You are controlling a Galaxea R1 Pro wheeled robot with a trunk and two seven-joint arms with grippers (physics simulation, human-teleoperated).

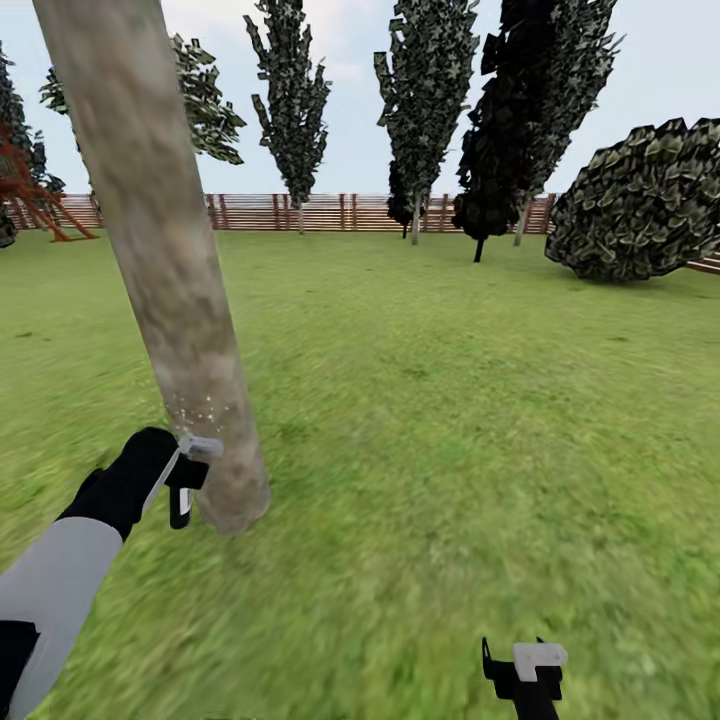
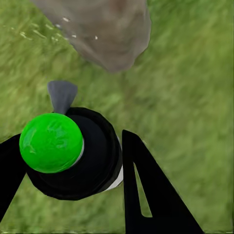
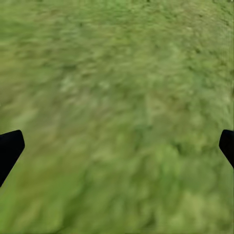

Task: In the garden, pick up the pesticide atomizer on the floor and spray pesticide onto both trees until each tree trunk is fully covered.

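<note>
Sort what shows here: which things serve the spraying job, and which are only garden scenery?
Job:
- tree trunk, pale specks near its base
- atomizer, green-topped, held in the left hand
- grass floor

Scenery:
- dark cone trees
- round bush
- slatted fence
- right hand, open over grass, holding nothing

Left arm: reaches forward and up from the head view's lower left, grey forearm, black wrist, ending just beside the foot of the tree trunk (image 1: pixel 160 240).
Left gripper (image 1: pixel 185 480): black fingers (image 2: pixel 146 190) closed around the pesticide atomizer (image 2: pixel 73 153), pale nozzle toward the trunk.
Right arm: low, well to the right of the trunk; just the gripper end rises from the frame's bottom edge.
Right gripper (image 1: pixel 525 670): fingers spread wide over the grass, nothing between them; both fingertips (image 3: pixel 9 148) sit at opposite edges of the right wrist view.
</note>
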